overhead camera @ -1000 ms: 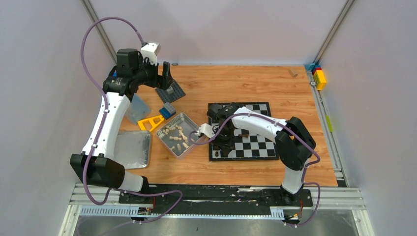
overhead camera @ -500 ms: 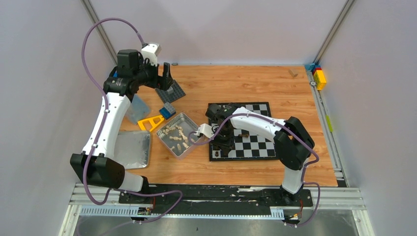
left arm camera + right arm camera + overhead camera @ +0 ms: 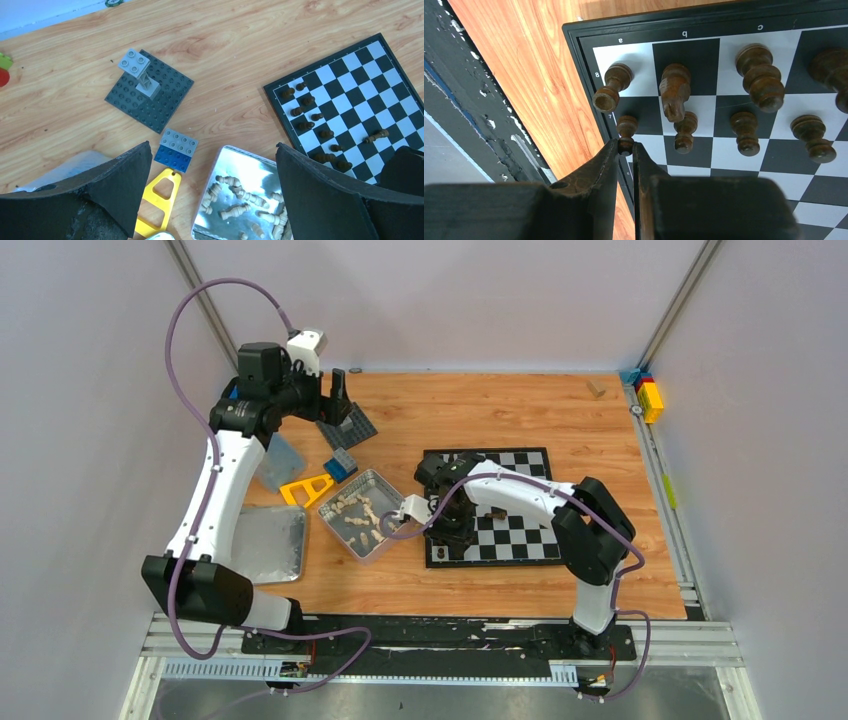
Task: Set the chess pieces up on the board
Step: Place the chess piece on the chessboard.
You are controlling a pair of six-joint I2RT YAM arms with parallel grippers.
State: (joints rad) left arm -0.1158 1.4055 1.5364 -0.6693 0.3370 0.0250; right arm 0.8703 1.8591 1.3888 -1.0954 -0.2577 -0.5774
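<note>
We see the right gripper clamped on a dark pawn at the board's corner (second row) — the left gripper gapes wide, well apart; cream pieces lie in the tin.

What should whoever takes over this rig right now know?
Left claw: open, empty, raised near the grey baseplate.
Right claw: shut on a dark pawn near a corner of the board.
Done: dark pieces stand in two rows along one edge; a toppled piece lies further in.
Left: cream pieces lie in the tin, none visible on the board.
</note>
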